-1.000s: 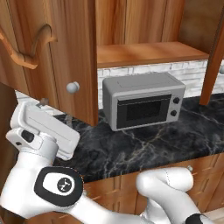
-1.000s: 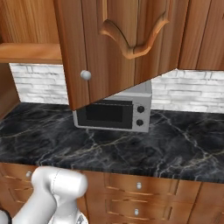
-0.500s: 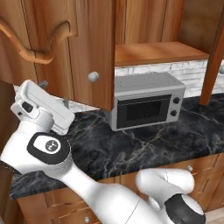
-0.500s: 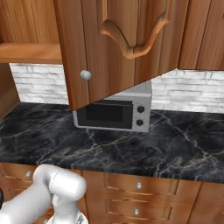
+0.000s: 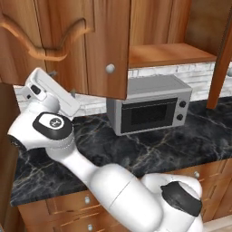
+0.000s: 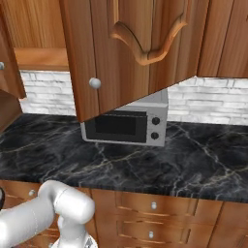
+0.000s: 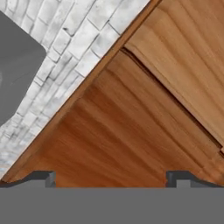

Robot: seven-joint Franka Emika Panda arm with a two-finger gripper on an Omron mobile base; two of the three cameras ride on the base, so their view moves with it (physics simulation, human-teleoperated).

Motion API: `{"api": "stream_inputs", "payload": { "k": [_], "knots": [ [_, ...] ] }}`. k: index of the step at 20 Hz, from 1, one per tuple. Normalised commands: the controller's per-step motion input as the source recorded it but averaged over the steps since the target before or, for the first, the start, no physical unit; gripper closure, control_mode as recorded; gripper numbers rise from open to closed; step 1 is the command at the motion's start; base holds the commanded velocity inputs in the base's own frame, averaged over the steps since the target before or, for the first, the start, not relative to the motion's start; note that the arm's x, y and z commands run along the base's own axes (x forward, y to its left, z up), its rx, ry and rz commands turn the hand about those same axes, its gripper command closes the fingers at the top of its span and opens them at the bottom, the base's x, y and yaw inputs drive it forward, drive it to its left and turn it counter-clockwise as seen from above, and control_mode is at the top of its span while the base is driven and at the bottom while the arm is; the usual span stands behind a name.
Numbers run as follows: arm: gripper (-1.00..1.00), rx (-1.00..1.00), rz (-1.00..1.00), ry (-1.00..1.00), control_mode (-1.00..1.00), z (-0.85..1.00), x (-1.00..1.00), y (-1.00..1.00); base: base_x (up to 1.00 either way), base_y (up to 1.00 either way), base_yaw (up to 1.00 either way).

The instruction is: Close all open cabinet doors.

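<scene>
Two cabinet doors hang open over the counter. The left cabinet door (image 5: 68, 41), with arched moulding and a round knob (image 5: 109, 69), stands partly swung out; it also shows as a sliver at the edge (image 6: 8, 63). The right cabinet door (image 6: 135, 48) juts far out toward me and is seen edge-on (image 5: 222, 59). My gripper (image 5: 63, 85) is raised just under the left door's lower edge, close against the wood. In the hand view the gripper (image 7: 111, 179) is open, its fingertips (image 7: 43, 177) wide apart with nothing between them, facing wood grain at close range.
A grey microwave (image 5: 152, 108) sits on the black marble counter (image 6: 145, 164) below the open shelf (image 5: 167, 53). A white brick wall (image 6: 213, 99) runs behind. Drawer fronts (image 6: 155, 206) with silver knobs line the base cabinets. My arm (image 5: 86, 163) rises across the counter's left part.
In the left base view the left door has swung rightward, its knob moving right and up, and my hand has risen with it. The right door and the microwave have not moved.
</scene>
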Motion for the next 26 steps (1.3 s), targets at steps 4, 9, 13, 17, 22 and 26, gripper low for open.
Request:
{"api": "stream_inputs", "payload": {
  "k": [4,9,13,17,22,26],
  "knots": [
    [-1.00,0.00,0.00,0.04,-1.00,0.00,1.00,-0.42,0.00,0.00,0.00],
    [-1.00,0.00,0.00,0.05,-1.00,0.00,1.00,-0.34,0.00,0.00,0.00],
    [-1.00,0.00,0.00,0.04,-1.00,0.00,1.00,-0.27,0.00,0.00,0.00],
    [-1.00,0.02,0.00,0.04,-1.00,0.00,0.82,-0.37,0.00,0.00,0.00],
    [-1.00,0.05,0.00,0.09,-1.00,-0.05,0.81,-0.38,0.00,0.00,0.00],
    [-1.00,0.07,0.00,0.16,-1.00,-0.19,0.86,-0.34,0.00,0.00,0.00]
  ]
}}
